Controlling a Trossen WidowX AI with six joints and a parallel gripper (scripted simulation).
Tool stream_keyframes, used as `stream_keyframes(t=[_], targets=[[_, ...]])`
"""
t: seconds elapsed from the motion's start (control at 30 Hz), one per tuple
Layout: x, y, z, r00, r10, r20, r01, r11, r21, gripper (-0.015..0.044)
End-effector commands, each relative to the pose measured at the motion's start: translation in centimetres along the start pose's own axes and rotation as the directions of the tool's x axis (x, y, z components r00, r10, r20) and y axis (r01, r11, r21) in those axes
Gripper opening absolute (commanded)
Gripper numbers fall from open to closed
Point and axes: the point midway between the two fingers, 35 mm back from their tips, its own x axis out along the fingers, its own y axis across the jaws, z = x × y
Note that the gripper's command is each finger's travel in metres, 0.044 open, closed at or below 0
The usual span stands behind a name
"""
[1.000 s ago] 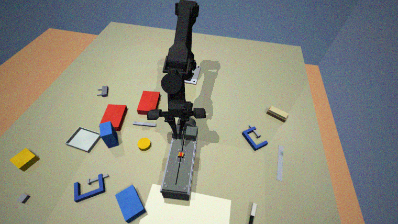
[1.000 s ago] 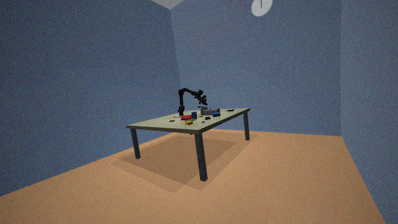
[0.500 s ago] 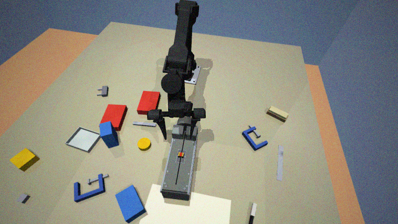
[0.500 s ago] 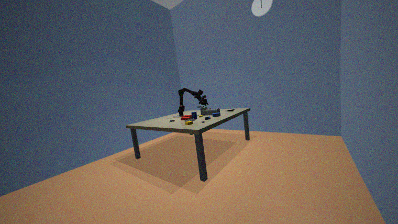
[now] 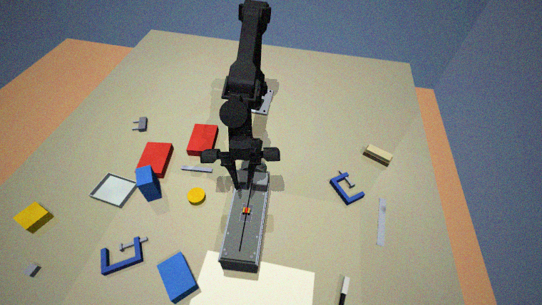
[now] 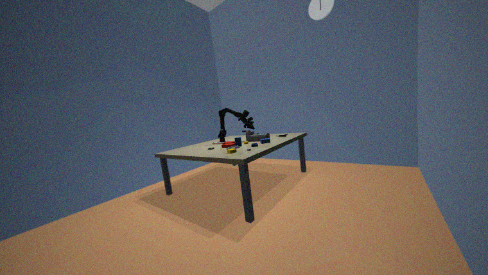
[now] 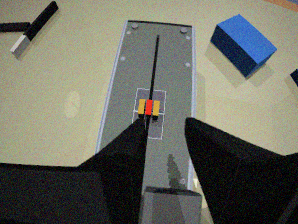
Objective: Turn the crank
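The grey machine [image 5: 248, 234] [image 6: 258, 137] [image 7: 172, 65] has a long dark slot along its top. Its red pointer [image 5: 246, 210] [image 7: 149, 107] sits between the two brass marks and looks about level with them; a tiny offset cannot be ruled out. The left brass mark [image 7: 142, 106] and right brass mark [image 7: 156, 108] show in the wrist view. My gripper [image 5: 243, 187] [image 7: 164, 125] is partly open, with nothing visible between the fingertips. It hangs above the machine's raised end block [image 5: 260, 179] [image 7: 172, 206]. The crank and its handle are mostly hidden behind the gripper in the top view.
Two red blocks [image 5: 202, 138] [image 5: 154, 158], an upright blue block [image 5: 148, 183] and a yellow disc [image 5: 195, 195] stand left of the machine. A flat blue block [image 5: 177, 276] lies near its far end. A blue clamp [image 5: 341, 190] lies to the right.
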Motion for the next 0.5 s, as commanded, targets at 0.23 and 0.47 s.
stream_keyframes(t=[0.23,0.47], targets=[[0.0,0.0,0.0,1.0,0.0,0.0,0.0,1.0,0.0,0.0],[0.0,0.02,0.0,1.0,0.001,0.0,-0.001,1.0,0.0,0.0]])
